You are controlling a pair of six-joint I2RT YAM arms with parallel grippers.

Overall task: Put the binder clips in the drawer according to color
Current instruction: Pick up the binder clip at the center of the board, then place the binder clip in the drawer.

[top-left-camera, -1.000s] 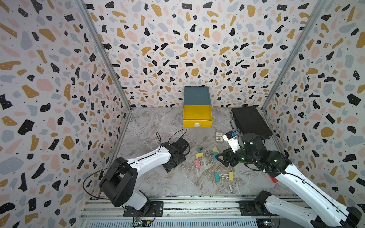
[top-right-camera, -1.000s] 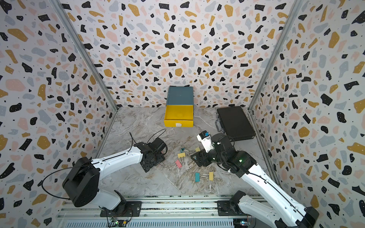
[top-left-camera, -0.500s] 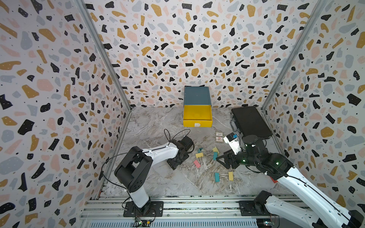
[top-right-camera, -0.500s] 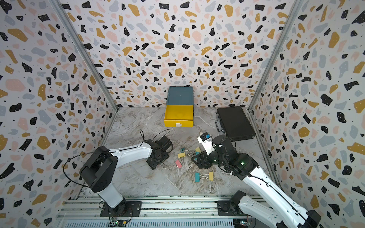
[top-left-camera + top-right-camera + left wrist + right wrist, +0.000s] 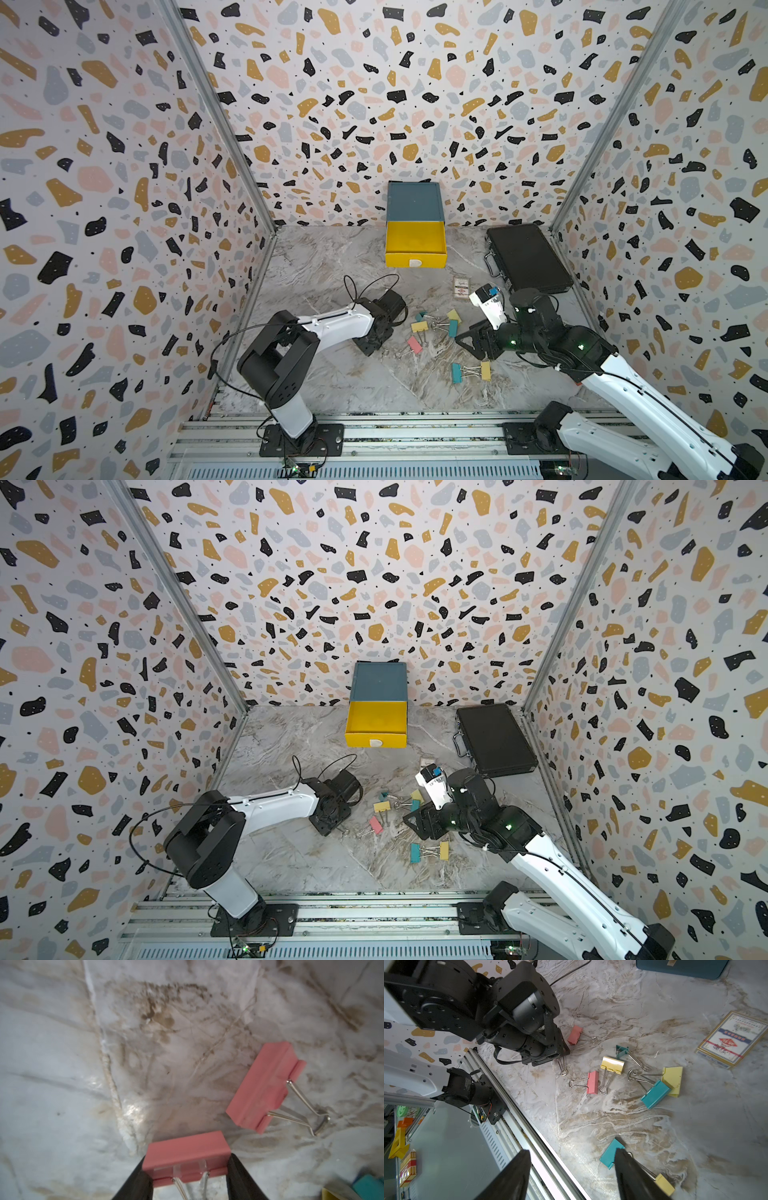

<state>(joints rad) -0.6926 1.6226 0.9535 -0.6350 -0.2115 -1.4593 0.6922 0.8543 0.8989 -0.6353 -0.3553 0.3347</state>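
- The left gripper (image 5: 187, 1158) is clamped on a pink clip (image 5: 185, 1148). In the left wrist view its two black fingers (image 5: 135, 1180) press on the clip's two ends, and the wire handles run back between them.
- In both top views the left gripper (image 5: 369, 344) sits low on the marbled worktop (image 5: 324, 266), at the left edge of the scattered clips.
- The right gripper (image 5: 572, 1151) has its fingers apart with nothing between them. In a top view it (image 5: 471, 340) hangs at the right edge of the scatter.
- Two more pink clips lie loose on the worktop. The near pink clip (image 5: 575, 1034) is just beside the left gripper, and the far pink clip (image 5: 592, 1082) is just beside the handles of a yellow clip (image 5: 612, 1065).
- A tipped teal clip (image 5: 622, 1051) lies near that yellow clip. Further right, a flat yellow clip (image 5: 672, 1081) touches a flat teal clip (image 5: 655, 1094).
- The end teal clip (image 5: 609, 1154) and end yellow clip (image 5: 664, 1186) lie apart from the rest, nearer the rails, with their handles toward each other.
- The drawer chest (image 5: 413, 203) stands against the back wall, well apart from the clips. Its yellow top drawer (image 5: 415, 243) is pulled out, white tab (image 5: 414, 262) facing the arms.
- A black briefcase (image 5: 525, 257) lies flat to the right of the chest.
- A card packet (image 5: 461, 287) lies between the chest and the clips.
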